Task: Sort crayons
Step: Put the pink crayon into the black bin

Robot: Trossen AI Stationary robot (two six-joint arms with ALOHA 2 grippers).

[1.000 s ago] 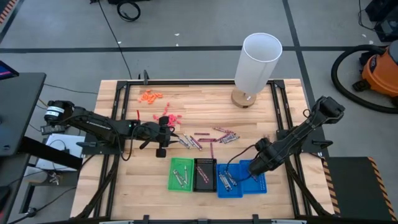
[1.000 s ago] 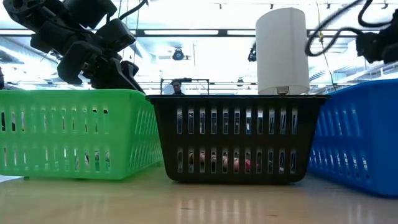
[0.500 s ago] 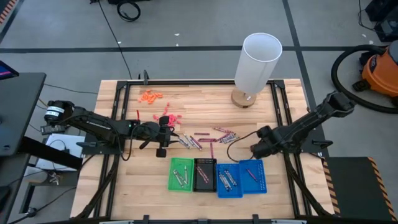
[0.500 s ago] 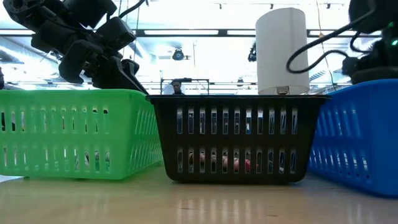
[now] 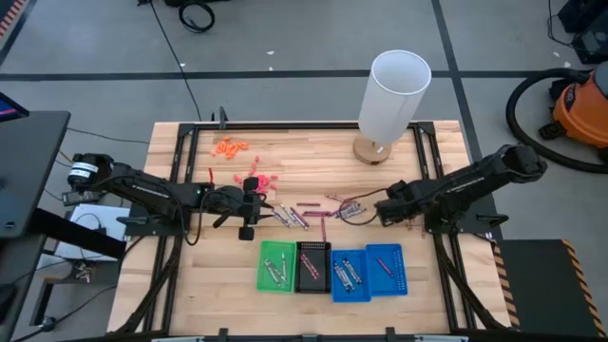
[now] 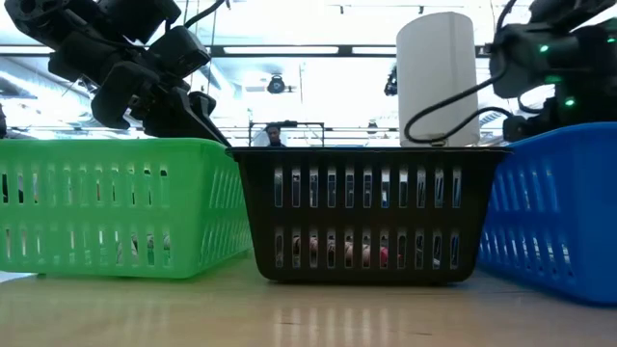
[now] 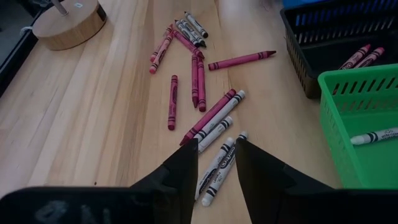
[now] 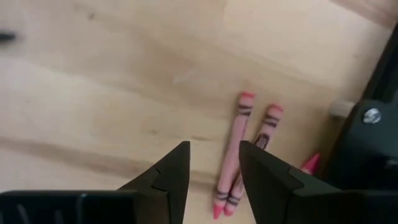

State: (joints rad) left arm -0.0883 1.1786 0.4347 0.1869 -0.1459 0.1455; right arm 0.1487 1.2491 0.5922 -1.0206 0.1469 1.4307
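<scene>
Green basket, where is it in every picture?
High view: green basket, leftmost in the row.
Low view: green basket on the left.
Left wrist view: green basket at the right edge.
Right wrist view: not in it.
Shared landmark: the black basket beside it.

A: Floor (image 5: 285, 38) grey, dark seams. Black cable coil (image 5: 198, 14) lying on it. Orange vacuum (image 5: 581, 106) at the right edge.

B: Noted. Low view: bright ceiling strip lights (image 6: 280, 50), person (image 6: 276, 134) far back.
</scene>
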